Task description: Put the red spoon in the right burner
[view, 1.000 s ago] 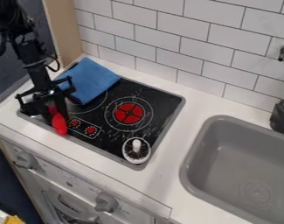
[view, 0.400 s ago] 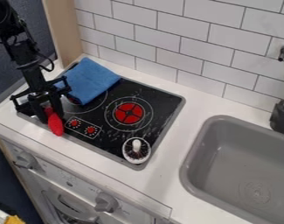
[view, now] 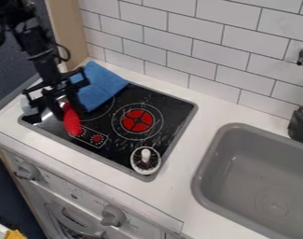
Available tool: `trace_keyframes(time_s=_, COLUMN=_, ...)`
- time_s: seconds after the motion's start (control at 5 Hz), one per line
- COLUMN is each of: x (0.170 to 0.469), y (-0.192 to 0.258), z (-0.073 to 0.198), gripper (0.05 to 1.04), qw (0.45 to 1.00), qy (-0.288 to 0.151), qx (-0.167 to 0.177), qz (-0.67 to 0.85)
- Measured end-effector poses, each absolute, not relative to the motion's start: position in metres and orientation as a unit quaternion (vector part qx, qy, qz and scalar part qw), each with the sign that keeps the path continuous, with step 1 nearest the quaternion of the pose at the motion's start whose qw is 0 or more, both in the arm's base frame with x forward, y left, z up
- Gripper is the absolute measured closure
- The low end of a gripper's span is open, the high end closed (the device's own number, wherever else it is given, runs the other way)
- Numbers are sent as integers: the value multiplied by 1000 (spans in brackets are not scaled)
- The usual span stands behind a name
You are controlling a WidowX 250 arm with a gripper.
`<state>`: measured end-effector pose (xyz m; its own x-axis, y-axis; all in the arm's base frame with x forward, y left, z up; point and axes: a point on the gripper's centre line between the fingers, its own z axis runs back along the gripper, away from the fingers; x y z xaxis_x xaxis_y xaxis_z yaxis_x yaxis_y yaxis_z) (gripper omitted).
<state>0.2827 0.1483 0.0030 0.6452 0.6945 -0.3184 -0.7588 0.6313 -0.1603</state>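
Moving rightward: gripper (view: 67, 109), closed on red spoon (view: 72, 122). Spoon now hangs beside left control dial (view: 82, 132), nearer right burner (view: 137, 121) but short of it; transfer looks underway, release pending.

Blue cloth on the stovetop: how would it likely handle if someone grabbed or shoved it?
The blue cloth looks like soft folded fabric, so it would probably droop and start to unfold if lifted by one corner. Lying flat across the edge of the stovetop, it would more likely slide or bunch up than tip when pushed.
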Motion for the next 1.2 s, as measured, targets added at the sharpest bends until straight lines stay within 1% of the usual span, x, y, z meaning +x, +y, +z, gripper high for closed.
trace_keyframes(time_s=0.2, x=287, y=124, z=15, gripper=705, qw=917, qy=90, qx=-141, qz=363)
trace_keyframes(time_s=0.4, x=285, y=99, z=12, gripper=706, qw=937, qy=79, qx=-128, qz=314)
trace_keyframes(time_s=0.6, x=290, y=82, z=5, gripper=706, qw=952, qy=67, qx=-114, qz=277)
trace_keyframes(time_s=0.8, x=293, y=69, z=-3, gripper=706, qw=963, qy=58, qx=-87, qz=248)
trace_keyframes(time_s=1.2, x=296, y=52, z=-28, gripper=707, qw=969, qy=93, qx=-69, qz=218)
